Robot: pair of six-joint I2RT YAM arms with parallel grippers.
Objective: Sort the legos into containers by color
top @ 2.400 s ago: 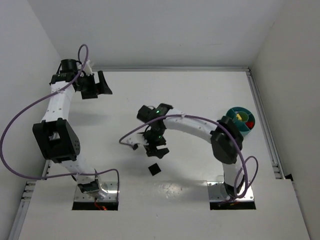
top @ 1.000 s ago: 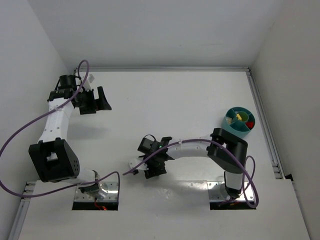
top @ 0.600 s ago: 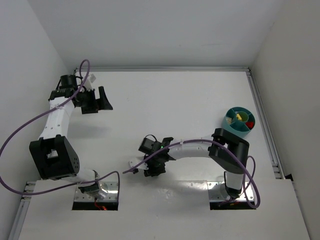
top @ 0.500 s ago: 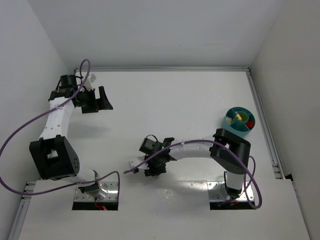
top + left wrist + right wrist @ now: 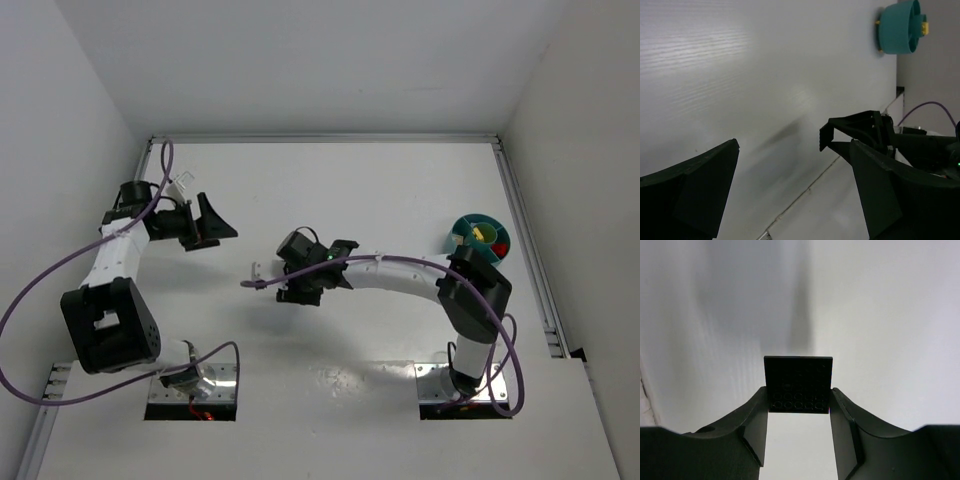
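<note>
The flat black square [image 5: 798,382] is clamped between the fingertips of the right gripper [image 5: 799,401], its far half jutting beyond them. The left gripper [image 5: 794,146] hangs with its jaws wide apart

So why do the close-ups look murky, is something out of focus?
Right wrist view: the black square in the right hand is sharp, the table behind blurred with a soft shadow streak. Left wrist view: the fingers of the left hand are dark, soft blobs; the teal dish is crisper. Top view: glare near the bases.
</note>
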